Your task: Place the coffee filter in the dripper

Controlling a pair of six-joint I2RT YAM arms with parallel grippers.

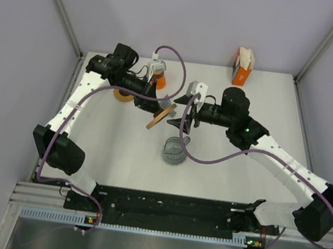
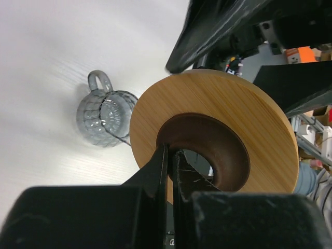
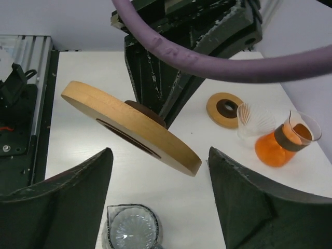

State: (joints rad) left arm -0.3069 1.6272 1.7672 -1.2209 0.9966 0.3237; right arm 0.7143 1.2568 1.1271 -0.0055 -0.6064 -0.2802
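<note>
My left gripper [image 2: 170, 155] is shut on the inner rim of a wooden ring [image 2: 218, 104] and holds it tilted above the table [image 1: 160, 116]. A grey ribbed glass dripper [image 1: 175, 150] with a handle stands on the table just below the ring; it also shows in the left wrist view [image 2: 106, 115] and the right wrist view [image 3: 132, 228]. My right gripper [image 3: 158, 202] is open and empty, its fingers either side of the ring's [image 3: 129, 127] right edge, above the dripper. White paper filters stand in an orange box [image 1: 243, 67] at the back.
A second wooden ring [image 3: 226, 109] lies flat at the back left. Beside it stand a pale ribbed cone [image 3: 254, 120] and an orange carafe [image 3: 282, 142]. The two arms are close together over the middle of the table [image 1: 238, 189].
</note>
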